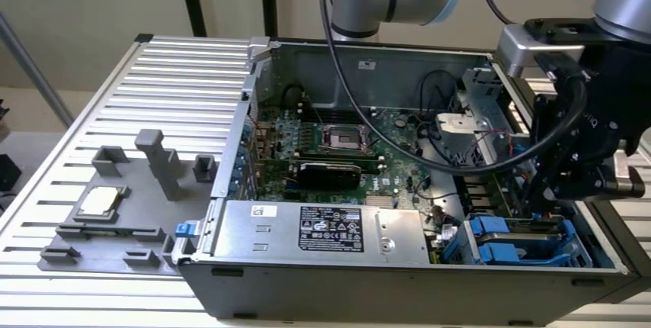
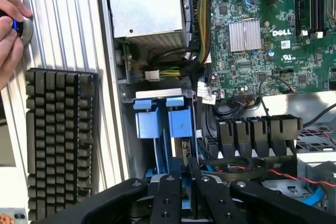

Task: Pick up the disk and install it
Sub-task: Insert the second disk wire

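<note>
The disk (image 2: 184, 149) stands on edge in the blue drive cage (image 1: 575, 250) at the front corner of the open computer case, on the exterior view's right. Its blue carrier end (image 2: 181, 121) sits beside a second blue carrier (image 2: 150, 120). My gripper (image 2: 185, 190) is right over the cage, with its black fingers (image 2: 168, 195) closed tightly on the disk's thin upper edge. In the exterior view the gripper (image 1: 549, 204) reaches down into the cage, where the disk (image 1: 536, 226) lies behind a blue tab.
Black and red cables (image 2: 247, 163) run beside the cage, with the motherboard (image 2: 273, 24) beyond them. A power supply (image 1: 325, 229) fills the case's front. A keyboard (image 2: 58, 140) and a person's hand (image 2: 9, 19) are outside the case. A grey fixture holds a processor chip (image 1: 100, 200).
</note>
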Available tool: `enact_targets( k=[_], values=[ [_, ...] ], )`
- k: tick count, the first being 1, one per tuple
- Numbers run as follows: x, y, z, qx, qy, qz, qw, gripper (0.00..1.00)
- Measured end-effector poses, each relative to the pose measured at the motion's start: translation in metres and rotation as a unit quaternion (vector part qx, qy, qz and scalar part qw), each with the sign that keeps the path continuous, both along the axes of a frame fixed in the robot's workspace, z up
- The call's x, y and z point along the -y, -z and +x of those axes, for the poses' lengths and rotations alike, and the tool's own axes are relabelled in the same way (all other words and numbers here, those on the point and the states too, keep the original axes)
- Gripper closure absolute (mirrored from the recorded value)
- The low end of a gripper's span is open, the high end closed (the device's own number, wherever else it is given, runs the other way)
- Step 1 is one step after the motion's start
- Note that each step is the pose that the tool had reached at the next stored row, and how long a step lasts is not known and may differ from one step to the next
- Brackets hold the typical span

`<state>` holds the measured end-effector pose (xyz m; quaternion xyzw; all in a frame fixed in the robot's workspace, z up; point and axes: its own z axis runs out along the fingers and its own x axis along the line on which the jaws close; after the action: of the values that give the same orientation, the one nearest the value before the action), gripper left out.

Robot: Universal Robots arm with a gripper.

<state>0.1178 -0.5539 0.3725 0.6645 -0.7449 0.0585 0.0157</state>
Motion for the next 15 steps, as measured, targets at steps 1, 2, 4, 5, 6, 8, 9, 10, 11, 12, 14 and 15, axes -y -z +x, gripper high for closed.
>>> enact_targets(
  k=[1, 2, 4, 5, 6, 8, 9, 10, 11, 12, 14, 15],
  values=[
    [0.0, 0.0006, 0.0, 0.0026, -0.003, 0.001, 1.0, 0.83],
    [0.0, 0.0011, 0.0, 0.005, -0.006, 0.0018, 1.0, 0.83],
    [0.0001, 0.0023, -0.001, 0.0092, -0.012, 0.0043, 0.9999, 0.83],
    [0.0001, 0.0032, -0.001, 0.0108, -0.014, 0.0058, 0.9998, 0.83],
    [0.0003, 0.0041, -0.001, 0.0119, -0.017, 0.0072, 0.9998, 0.83],
    [0.0009, 0.0065, -0.002, 0.0135, -0.02, 0.0101, 0.9996, 0.83],
    [0.0013, 0.0078, -0.002, 0.0142, -0.022, 0.0116, 0.9996, 0.83],
    [0.0017, 0.009, -0.003, 0.0148, -0.024, 0.0129, 0.9995, 0.83],
    [0.0022, 0.0103, -0.003, 0.0155, -0.026, 0.0143, 0.9994, 0.83],
    [0.0027, 0.0115, -0.003, 0.0164, -0.028, 0.0158, 0.9993, 0.83],
    [0.0038, 0.0137, -0.003, 0.0179, -0.032, 0.0184, 0.9992, 0.83],
    [0.0045, 0.0149, -0.004, 0.0186, -0.034, 0.0198, 0.999, 0.83]
  ],
)
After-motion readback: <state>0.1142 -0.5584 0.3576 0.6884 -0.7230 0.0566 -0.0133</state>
